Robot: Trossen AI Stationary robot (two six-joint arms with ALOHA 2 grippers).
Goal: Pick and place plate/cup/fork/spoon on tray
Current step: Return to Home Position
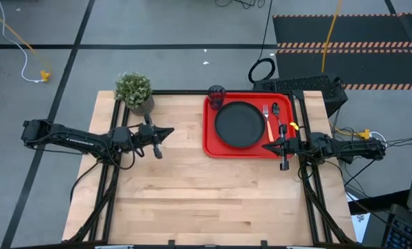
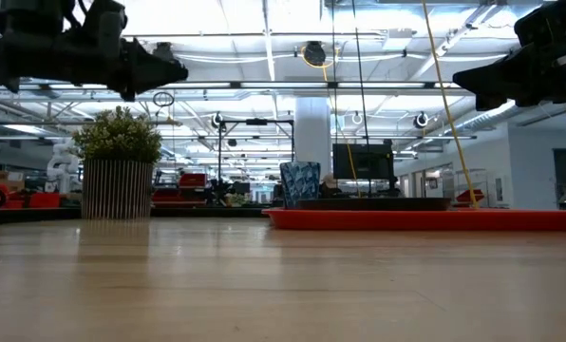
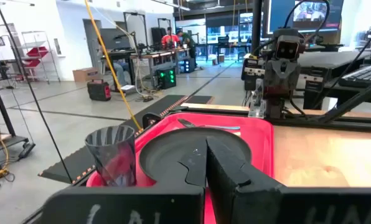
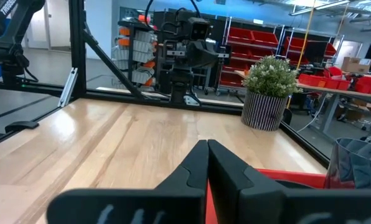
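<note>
Here, I see the potted plant [image 1: 134, 90] at the table's far left corner, clear of the red tray [image 1: 209, 142], which holds the plate [image 1: 239, 124], cup [image 1: 216, 94], fork [image 1: 267, 122] and spoon [image 1: 278, 120], handles pointing toward the near edge. Left gripper [image 1: 166, 131] and right gripper [image 1: 267, 146] hover with fingers pressed together, the tray and some bare wood between them.

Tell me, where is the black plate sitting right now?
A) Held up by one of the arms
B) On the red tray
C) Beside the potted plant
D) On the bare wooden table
B: the plate lies flat on the red tray, with the fork and spoon beside it.
</note>
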